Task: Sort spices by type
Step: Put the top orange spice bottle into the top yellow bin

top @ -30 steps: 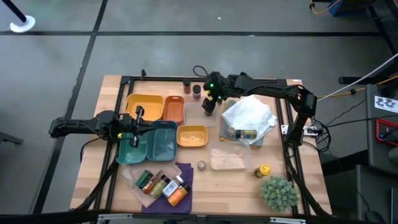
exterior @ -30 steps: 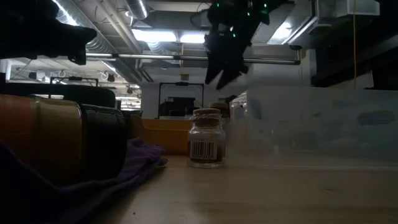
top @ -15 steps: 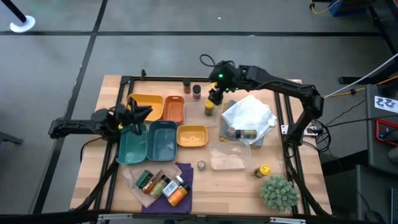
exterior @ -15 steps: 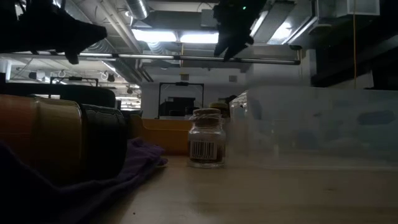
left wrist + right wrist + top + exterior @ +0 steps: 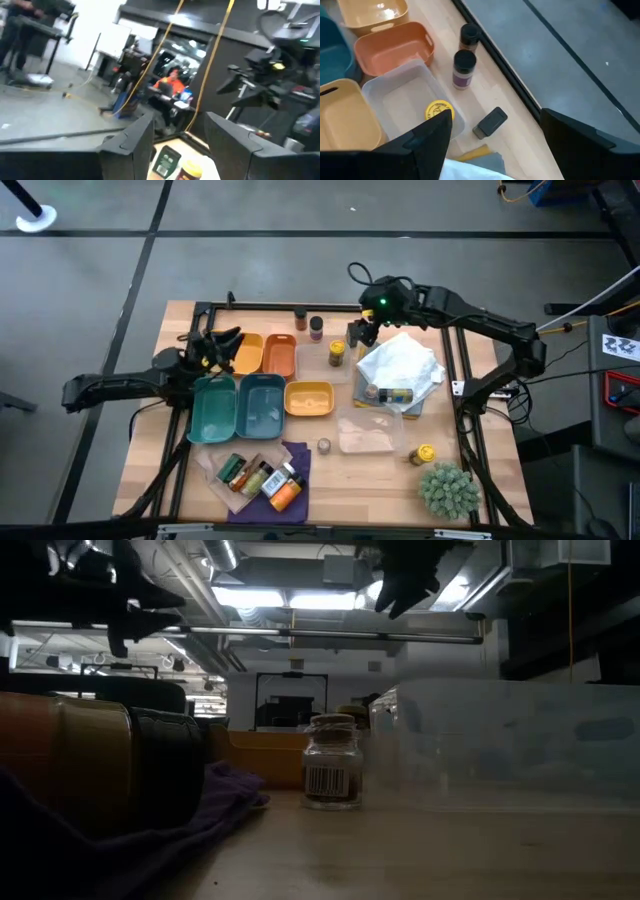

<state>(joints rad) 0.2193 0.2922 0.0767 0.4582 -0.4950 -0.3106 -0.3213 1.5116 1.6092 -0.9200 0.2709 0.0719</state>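
The right gripper hangs above the far side of the surface, its jaws spread wide with nothing between them. Below it a yellow-capped jar stands in a clear tray. Two dark-capped jars stand just beyond that tray, near the far edge, beside an orange tray.

The left gripper is raised over the yellow tray at the far left. Its jaws stand partly apart and hold nothing.

Two teal trays lie side by side nearer the front. On the purple cloth at the front edge lies a cluster of spice bottles. A small glass jar stands upright on the bare wood just beside the cloth. Another yellow-capped jar sits near the spiky green plant. A further bottle lies on its side on the front edge of the crumpled white bag.
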